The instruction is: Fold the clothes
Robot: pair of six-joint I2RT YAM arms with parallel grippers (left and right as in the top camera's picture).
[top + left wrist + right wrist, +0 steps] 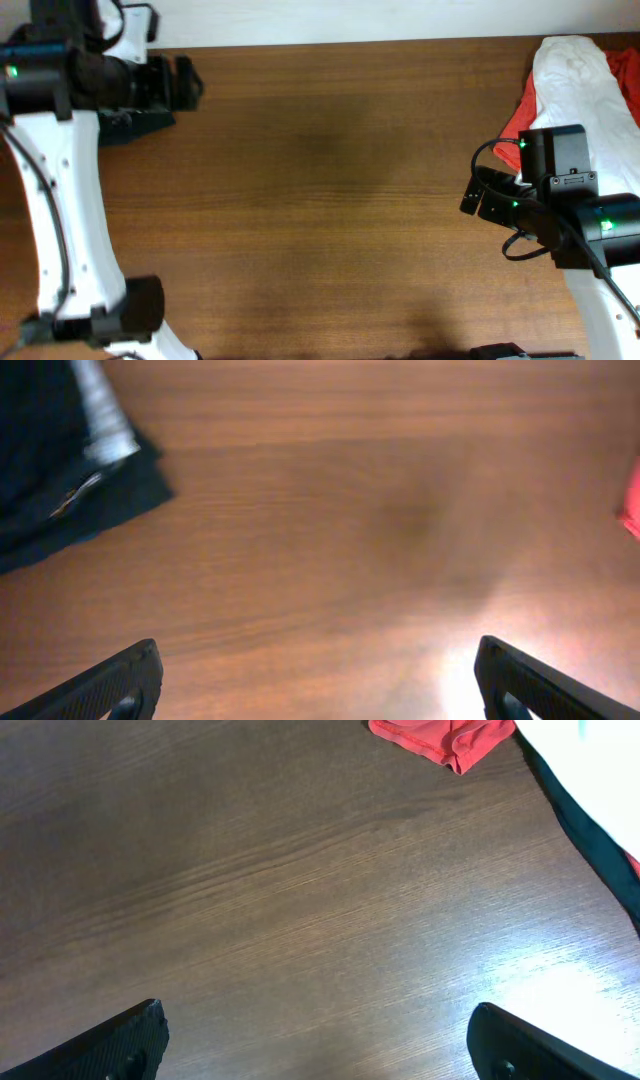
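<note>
Toward ten o'clock on the brown wood-grain table (330,200), the left gripper (185,82) hangs with its jaws spread wide and nothing between them. Its wrist view shows the soft black matte garment with a light grey inner band (50,460) lying at about ten o'clock in that view, apart from the fingers. At three o'clock the right gripper (478,200) also stands wide open and empty over bare wood.

The black matte garment lies as a compact, layered bundle with a fairly straight edge and a squared corner. Folding therefore looks finished or close to it. Only that corner shows, so I cannot tell how neat the whole fold is. A last tidying may be all that remains.

The black fabric is dull, limp and lightly creased, and the grey band is paler and blurred. The table is smooth and glossy, with glare patches. At two o'clock a crumpled white cloth (580,80) rests on a thin red cloth with a stitched hem (515,118).
</note>
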